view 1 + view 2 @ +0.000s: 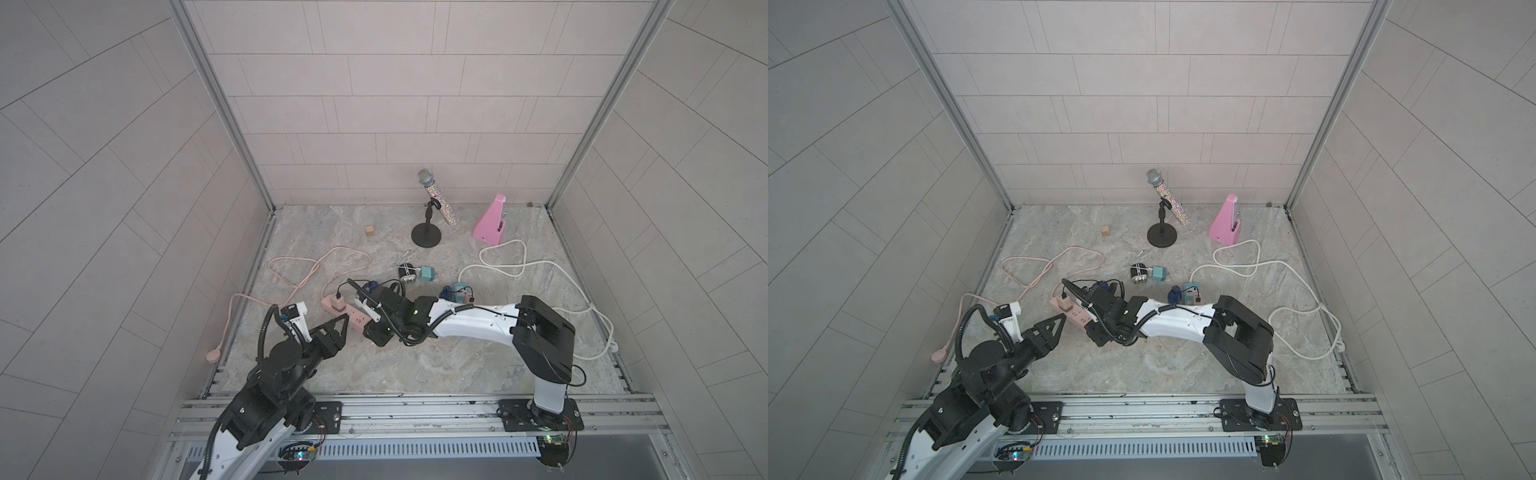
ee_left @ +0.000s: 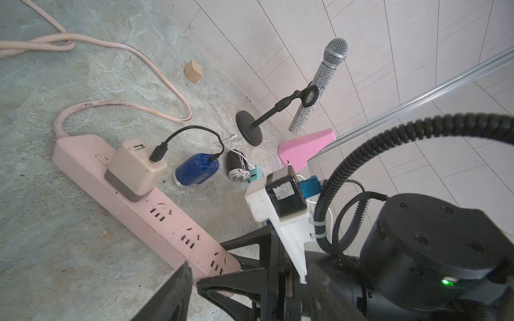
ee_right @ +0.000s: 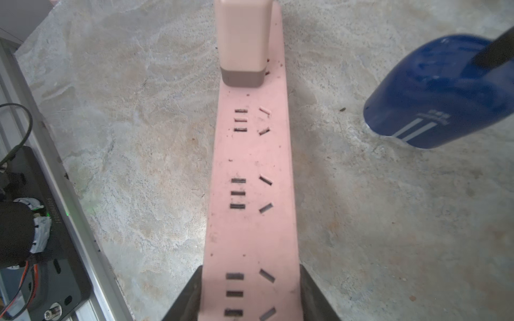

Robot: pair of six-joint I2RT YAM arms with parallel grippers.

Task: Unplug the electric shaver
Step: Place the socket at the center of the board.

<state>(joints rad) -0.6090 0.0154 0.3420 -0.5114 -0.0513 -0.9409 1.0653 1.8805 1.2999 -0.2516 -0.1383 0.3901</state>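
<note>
Found blue electric shaver (image 2: pixel 197 169) beside pink power strip (image 2: pixel 172 225), cabled to beige USB charger (image 2: pixel 136 166) plugged at strip's cord end. Logged right jaws clamped across strip's free end, left jaws wide and empty just beside it, charger ahead along strip's length.

No legible text found. On the blue shaver (image 3: pixel 434 94), white stripes and small white lettering, too blurred to read. On the black plate (image 3: pixel 64 250), right wrist view, a faint row of characters, likewise unreadable.
</note>
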